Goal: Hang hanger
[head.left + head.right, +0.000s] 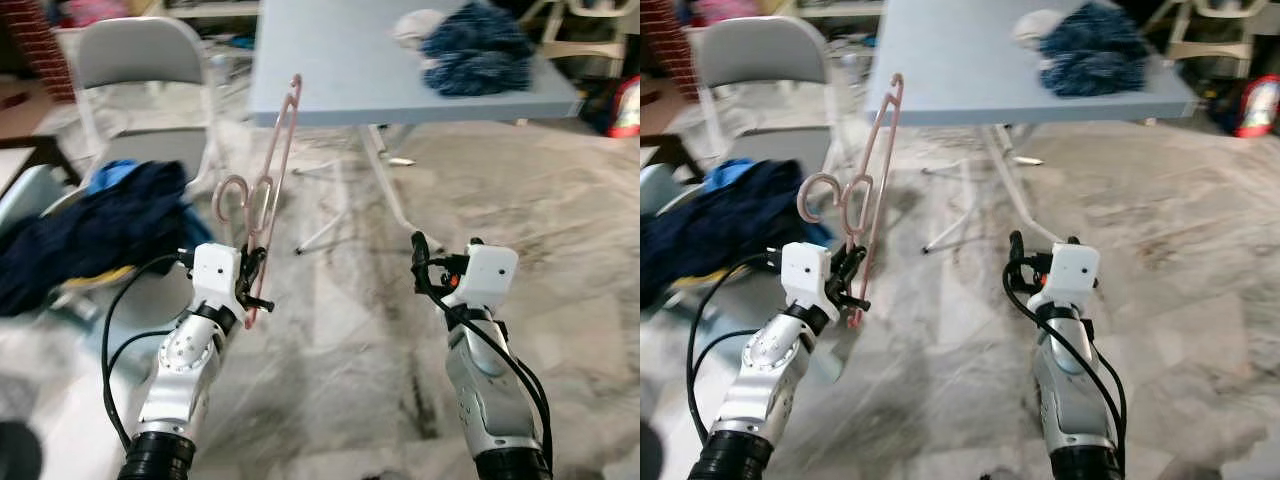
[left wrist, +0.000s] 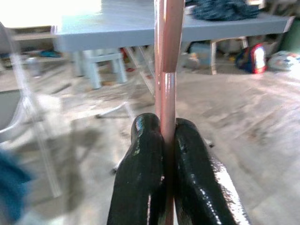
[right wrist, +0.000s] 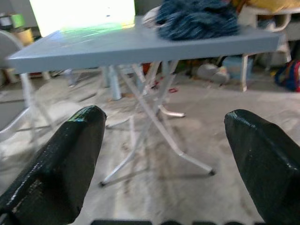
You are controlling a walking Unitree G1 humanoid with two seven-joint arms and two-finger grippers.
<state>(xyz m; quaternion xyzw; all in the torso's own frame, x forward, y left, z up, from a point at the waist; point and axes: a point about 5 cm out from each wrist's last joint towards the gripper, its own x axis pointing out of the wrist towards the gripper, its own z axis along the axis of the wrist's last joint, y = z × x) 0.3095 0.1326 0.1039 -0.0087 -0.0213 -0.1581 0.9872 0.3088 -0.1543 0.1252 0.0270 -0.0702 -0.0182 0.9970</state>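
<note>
Item: pink hanger (image 1: pixel 272 205), plastic, held upright and tilted, its long bar running from the left gripper (image 1: pixel 250 282) up toward 1 o'clock until its tip overlaps the near edge of the table (image 1: pixel 330 60); its hook (image 1: pixel 233 196) curls out at 9 o'clock from the midpoint. Left gripper: at 7 o'clock in the head views, fingers (image 2: pixel 140 164) pressed together on the hanger's bar, the pink rod pinched between both pads in the left wrist view. Right gripper (image 1: pixel 432 262): at 5 o'clock, raised to the same height, its two fingers (image 3: pixel 61 164) spread wide with nothing between them, pointing toward the table's legs. Table: grey-blue folding type, top occupying 12 o'clock, near edge running straight across; white crossed legs (image 1: pixel 375 185) below it, feet splayed on the floor. On the top, at 1 o'clock, a heap of dark blue clothing (image 1: pixel 475 50) near the right corner. Chair (image 1: pixel 145 70): grey folding, at 10 o'clock, just beside the table's left corner. Further clothing (image 1: pixel 95 230): dark blue and bright blue pile at 9 o'clock, close beside the left arm. Floor (image 1: pixel 560 230): pale mottled marble, open from centre to 3 o'clock and between the two arms.
</note>
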